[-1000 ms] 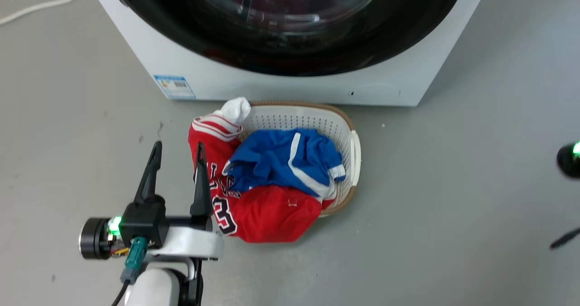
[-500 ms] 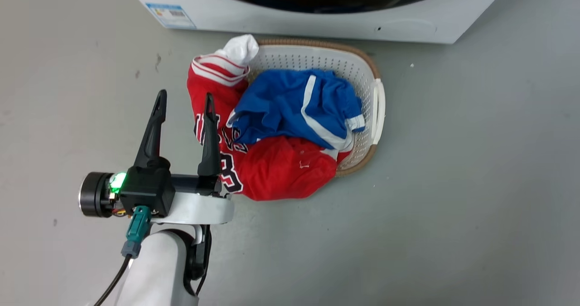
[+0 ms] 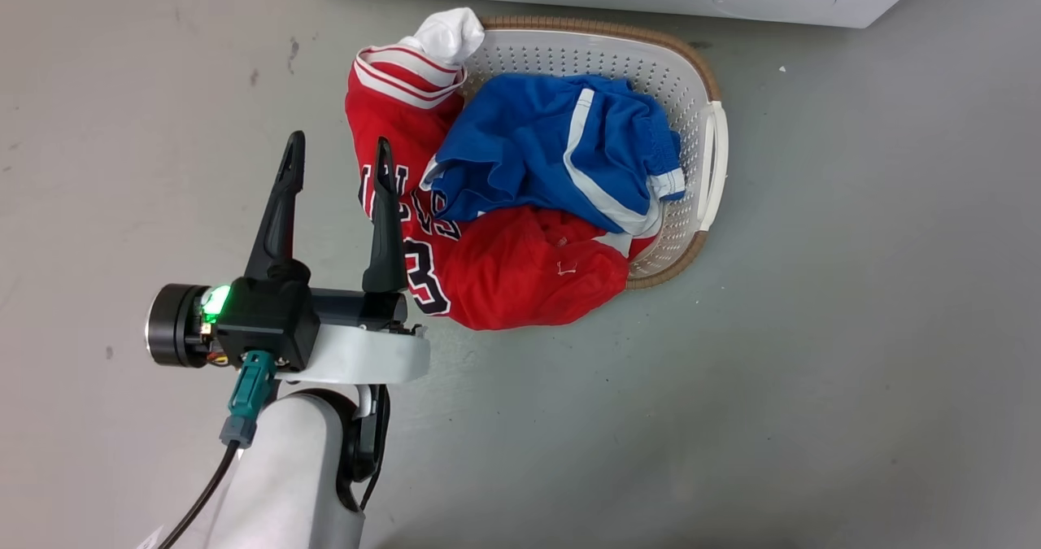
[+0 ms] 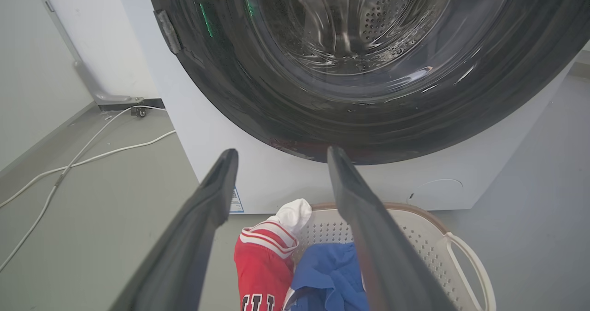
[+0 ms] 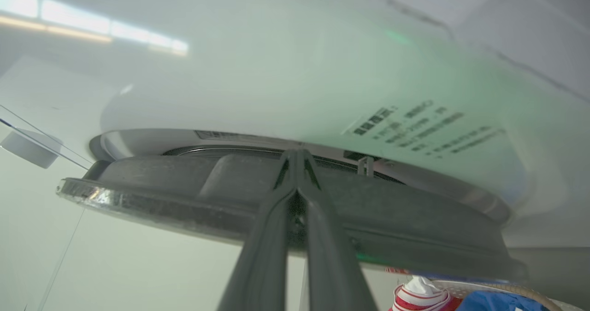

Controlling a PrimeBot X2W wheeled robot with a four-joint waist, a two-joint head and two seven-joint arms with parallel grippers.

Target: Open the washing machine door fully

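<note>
Our left gripper [image 3: 339, 141] hangs released over the floor [image 3: 854, 329], just beside the laundry basket [image 3: 714, 150]. Ahead, the washing machine door [image 4: 239, 85] sits on the washing machine [image 4: 276, 182], above the basket. Our right gripper [image 5: 297, 153] is clenched, tips at the door's rim.

We saw a white front-loading washing machine [image 4: 216, 163]. Its round glossy black door [image 4: 258, 99], nearly as wide as the cabinet, covered the front, its clear glass bowl showing a perforated steel drum [image 4: 382, 16]. Below it, a blue label [image 4: 236, 201] sat at 7 o'clock, a round cap [image 4: 435, 193] at 5 o'clock. Whether the door was latched, we could not tell.
</note>
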